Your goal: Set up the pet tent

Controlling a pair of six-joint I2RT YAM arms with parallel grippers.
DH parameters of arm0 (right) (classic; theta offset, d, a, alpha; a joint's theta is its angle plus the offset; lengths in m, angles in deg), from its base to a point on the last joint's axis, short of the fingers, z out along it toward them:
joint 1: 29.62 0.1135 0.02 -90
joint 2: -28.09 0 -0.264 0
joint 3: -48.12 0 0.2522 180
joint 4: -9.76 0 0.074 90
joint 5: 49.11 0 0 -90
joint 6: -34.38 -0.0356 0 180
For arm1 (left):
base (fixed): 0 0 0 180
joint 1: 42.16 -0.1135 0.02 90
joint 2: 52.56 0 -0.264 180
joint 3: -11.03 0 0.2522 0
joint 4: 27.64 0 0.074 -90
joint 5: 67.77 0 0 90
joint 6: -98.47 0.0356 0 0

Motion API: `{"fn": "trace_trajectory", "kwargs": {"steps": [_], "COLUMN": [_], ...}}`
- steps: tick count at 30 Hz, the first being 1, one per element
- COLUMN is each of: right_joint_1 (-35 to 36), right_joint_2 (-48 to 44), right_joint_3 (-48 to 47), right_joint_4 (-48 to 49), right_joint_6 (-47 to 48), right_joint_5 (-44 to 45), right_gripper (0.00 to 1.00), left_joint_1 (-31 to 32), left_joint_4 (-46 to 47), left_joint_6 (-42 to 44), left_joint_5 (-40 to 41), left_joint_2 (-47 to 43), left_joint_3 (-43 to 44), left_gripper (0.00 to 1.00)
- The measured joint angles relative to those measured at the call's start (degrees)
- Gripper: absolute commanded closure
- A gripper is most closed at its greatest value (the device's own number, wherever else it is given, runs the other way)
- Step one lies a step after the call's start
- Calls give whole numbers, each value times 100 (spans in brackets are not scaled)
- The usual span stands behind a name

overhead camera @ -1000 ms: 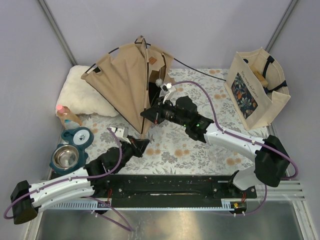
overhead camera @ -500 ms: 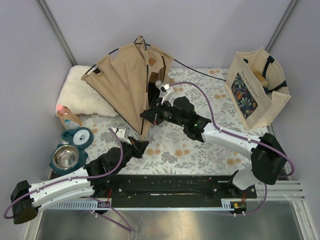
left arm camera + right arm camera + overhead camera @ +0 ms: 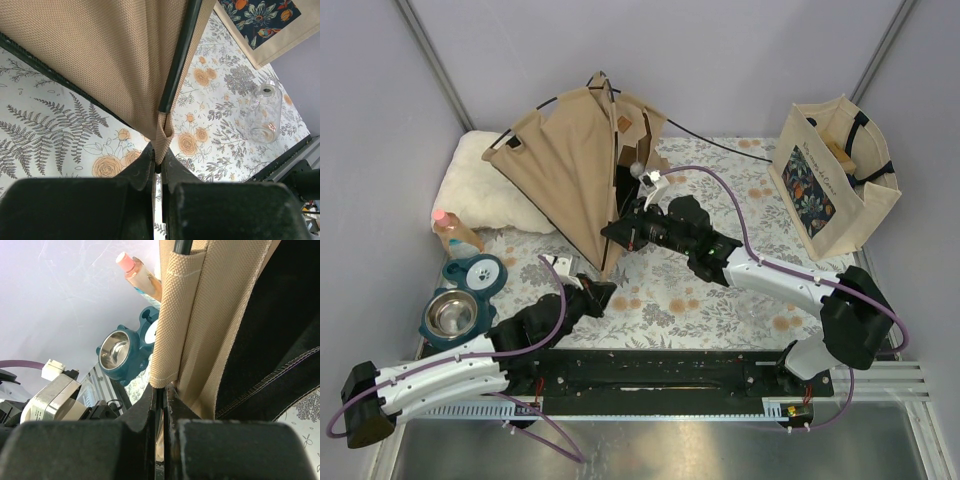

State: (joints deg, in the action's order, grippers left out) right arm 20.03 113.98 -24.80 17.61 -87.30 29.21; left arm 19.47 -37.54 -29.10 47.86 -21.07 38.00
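The pet tent (image 3: 565, 160) is tan canvas with thin black poles, partly raised at the back left of the floral mat. Its brown label (image 3: 623, 121) is near the peak and its white pom-pom (image 3: 636, 168) hangs by the dark opening. My left gripper (image 3: 601, 291) is shut on a tan fabric loop (image 3: 162, 134) at the tent's front corner, where a black pole (image 3: 178, 55) ends; its fingertips meet low in the left wrist view (image 3: 159, 165). My right gripper (image 3: 614, 232) is shut on the black pole just below the tan sleeve (image 3: 172, 315) at the doorway edge, with the dark lining (image 3: 280, 330) beside it.
A white fluffy cushion (image 3: 480, 185) lies behind the tent at left. A pink-capped bottle (image 3: 453, 230), a teal lid (image 3: 475, 273) and a steel bowl in a teal holder (image 3: 451, 315) stand at the left. A beige floral tote bag (image 3: 832, 178) stands at the back right.
My right gripper has hardly moved, and the tent's front edge looks the same. The left gripper has hardly moved.
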Motion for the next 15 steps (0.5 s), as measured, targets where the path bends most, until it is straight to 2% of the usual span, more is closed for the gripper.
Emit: {"fn": "trace_trajectory", "kwargs": {"steps": [15], "right_joint_1": [-105], "right_joint_2": [-238], "right_joint_3": [260], "right_joint_4": [170], "right_joint_6": [-26], "right_joint_5": [-149], "right_gripper": [100], "left_joint_1": [72], "left_joint_4": [-446], "left_joint_6": [17], "left_joint_5": [125], "left_joint_2": [302], "left_joint_3": [389], "left_gripper": [100]}}
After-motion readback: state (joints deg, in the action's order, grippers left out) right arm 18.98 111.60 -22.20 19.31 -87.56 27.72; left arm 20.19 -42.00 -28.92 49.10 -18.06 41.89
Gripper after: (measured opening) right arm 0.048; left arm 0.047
